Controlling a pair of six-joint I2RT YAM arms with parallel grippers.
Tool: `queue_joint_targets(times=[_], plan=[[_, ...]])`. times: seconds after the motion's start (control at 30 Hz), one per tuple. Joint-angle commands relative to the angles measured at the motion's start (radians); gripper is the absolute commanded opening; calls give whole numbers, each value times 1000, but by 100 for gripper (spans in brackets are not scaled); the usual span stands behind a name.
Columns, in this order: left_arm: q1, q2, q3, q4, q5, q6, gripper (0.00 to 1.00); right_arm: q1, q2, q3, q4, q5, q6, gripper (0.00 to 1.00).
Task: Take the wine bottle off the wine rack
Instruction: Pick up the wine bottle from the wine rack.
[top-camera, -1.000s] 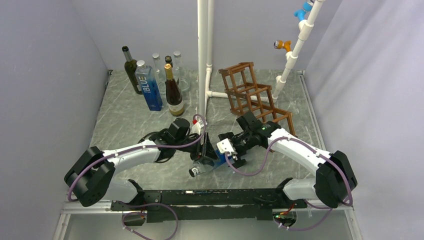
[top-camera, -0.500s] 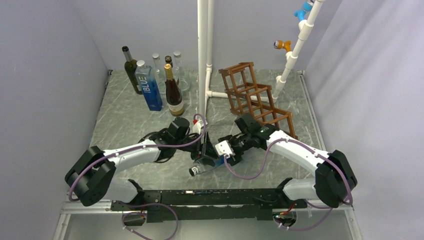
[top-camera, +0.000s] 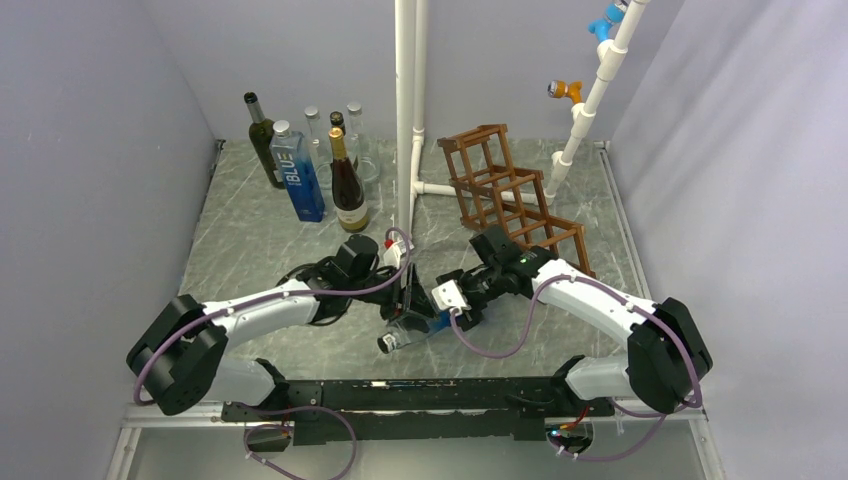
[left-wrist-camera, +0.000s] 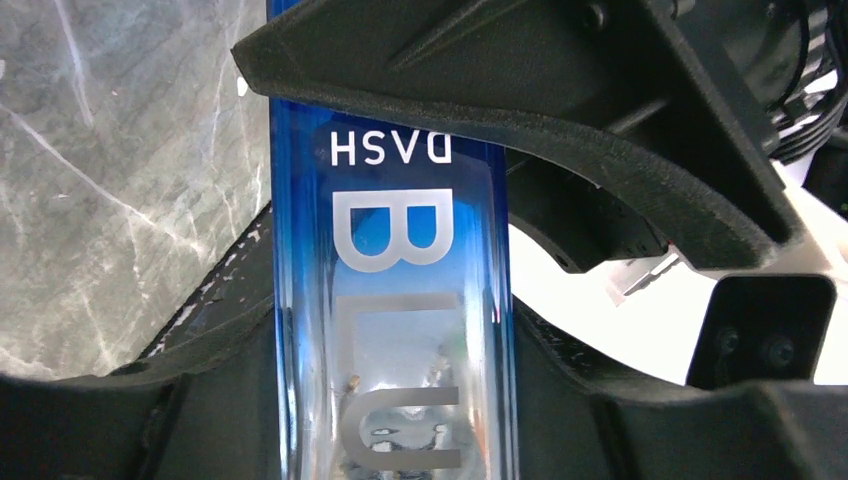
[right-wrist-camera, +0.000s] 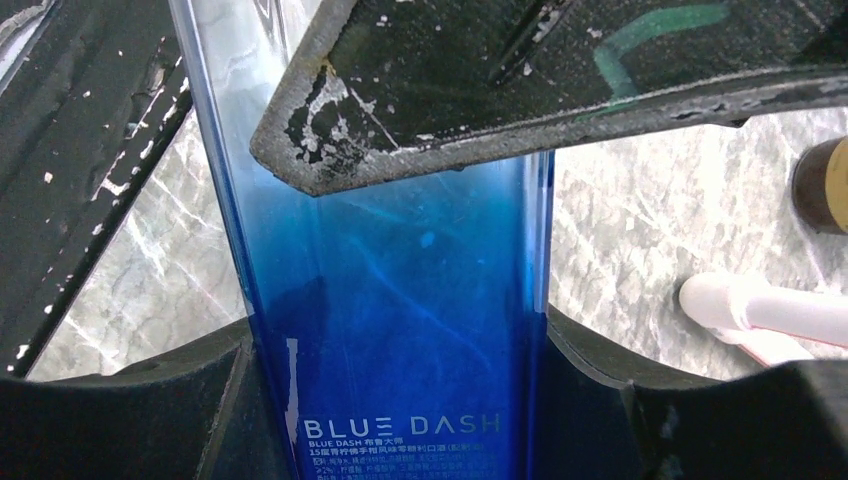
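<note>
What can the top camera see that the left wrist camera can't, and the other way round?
Only the top view shows the brown wooden lattice wine rack, the standing bottles at the back left and the white pipes. Only the left wrist view shows the silver letters BLU and DASH up close. Both show the blue glass bottle and the grey marble-patterned table.

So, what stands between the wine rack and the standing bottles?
The white upright pipe stands between the wine rack and the standing bottles, as the top view shows.
</note>
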Motion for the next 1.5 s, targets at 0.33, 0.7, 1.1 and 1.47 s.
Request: queue_joint_targets(times=[0.33, 0.7, 1.1, 1.47], plan=[[25, -203, 22, 47, -128, 187, 93, -29, -16, 29, -91, -179, -33, 0], [24, -446, -59, 49, -373, 317, 100, -57, -32, 37, -116, -225, -42, 0], [26, -826, -262, 144, -644, 498, 99, -136, -51, 36, -138, -292, -39, 0], [27, -964, -419, 411, -444, 884, 100, -258, -77, 21, -123, -404, 18, 0]])
